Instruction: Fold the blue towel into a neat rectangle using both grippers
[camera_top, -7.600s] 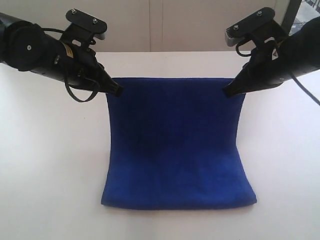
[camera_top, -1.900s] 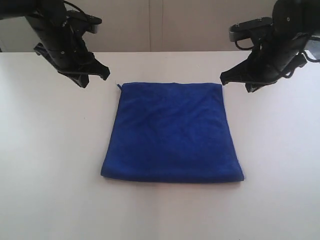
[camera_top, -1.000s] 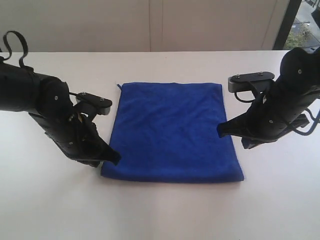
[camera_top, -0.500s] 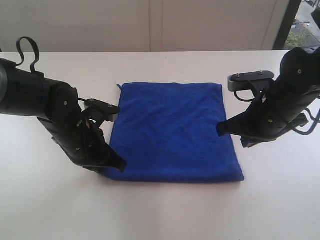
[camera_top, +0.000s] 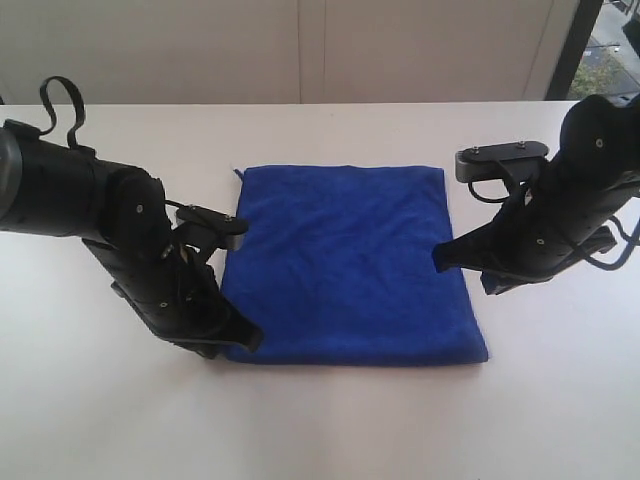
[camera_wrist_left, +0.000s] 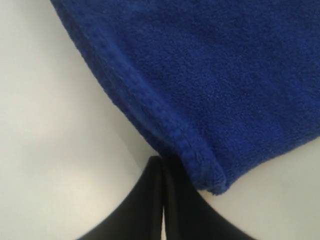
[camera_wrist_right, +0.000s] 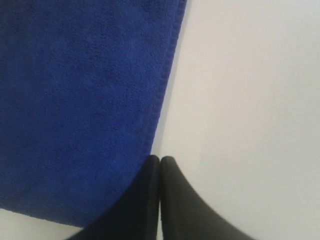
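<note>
The blue towel (camera_top: 345, 265) lies flat on the white table (camera_top: 320, 440), folded into a near-square double layer with its edges fairly even; a small loop or tag of cloth sticks out at its far left corner. At the towel's near left corner sits the left gripper (camera_wrist_left: 162, 162), jaws pressed tight together with the towel's edge pinched between them. In the left wrist view the tip meets the thick rolled hem right beside that corner, and the corner seems to lap slightly over one finger. On the towel's opposite side the right gripper (camera_wrist_right: 159, 160) is clamped to a single point, holding no cloth; its tip hovers at the right hem, roughly halfway along that edge, over bare table just beside the stitching. Both black arms slope down toward the towel from outside it, one on each flank, their bodies well clear of the cloth apart from the tips.
</note>
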